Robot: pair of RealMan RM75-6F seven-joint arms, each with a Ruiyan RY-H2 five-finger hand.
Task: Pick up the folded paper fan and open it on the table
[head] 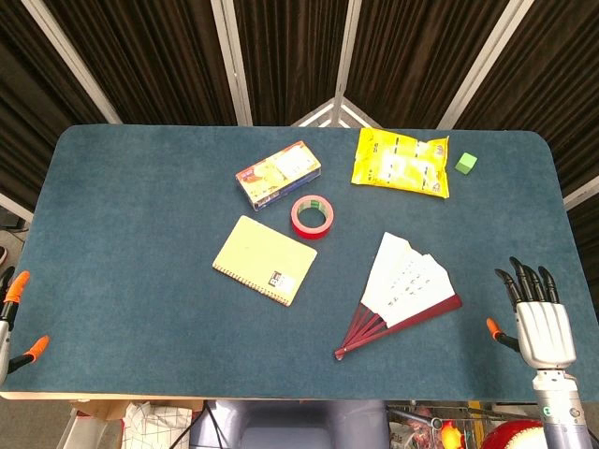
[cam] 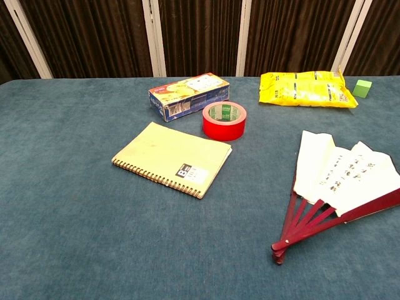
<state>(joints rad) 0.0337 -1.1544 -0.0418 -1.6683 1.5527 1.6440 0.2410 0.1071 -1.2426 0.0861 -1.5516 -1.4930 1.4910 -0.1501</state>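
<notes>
The paper fan lies partly spread on the blue table, white leaf up and dark red ribs meeting at a pivot toward the front edge; the chest view shows the fan at the right. My right hand hovers at the table's front right corner, to the right of the fan and apart from it, fingers straight and holding nothing. Only the orange-tipped fingers of my left hand show at the front left edge, spread apart and empty. Neither hand appears in the chest view.
A yellow spiral notebook, a red tape roll and a small printed box sit mid-table. A yellow snack bag and a green cube lie at the back right.
</notes>
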